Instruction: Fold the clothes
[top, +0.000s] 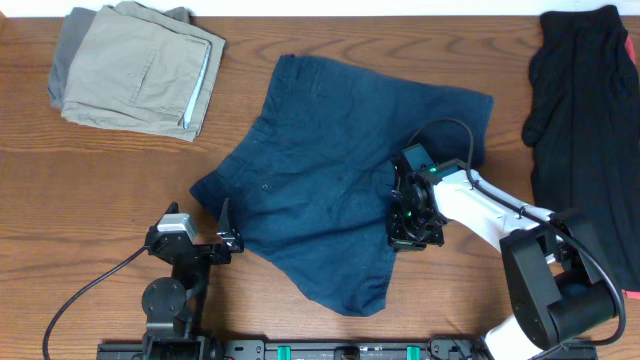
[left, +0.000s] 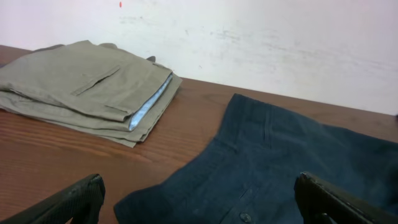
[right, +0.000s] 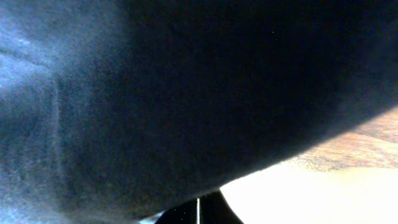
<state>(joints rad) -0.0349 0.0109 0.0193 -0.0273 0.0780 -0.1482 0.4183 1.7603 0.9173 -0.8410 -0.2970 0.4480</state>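
Observation:
The clothes in play are dark navy-blue shorts (top: 320, 170), spread crumpled across the middle of the table. My right gripper (top: 410, 215) presses down on their right part and is shut on the fabric. In the right wrist view the navy cloth (right: 155, 93) fills nearly the whole picture, and the closed jaws (right: 198, 210) show only as a dark sliver at the bottom. My left gripper (top: 228, 228) stands open at the shorts' left corner. That corner (left: 186, 199) lies below the two fingers (left: 74, 202) without touching them.
Folded khaki shorts (top: 140, 70) sit on a grey pair (top: 60, 60) at the back left, also seen as the khaki stack (left: 87, 87) in the left wrist view. A black garment (top: 585, 120) lies along the right edge. A white wall (left: 249, 37) rises behind the table.

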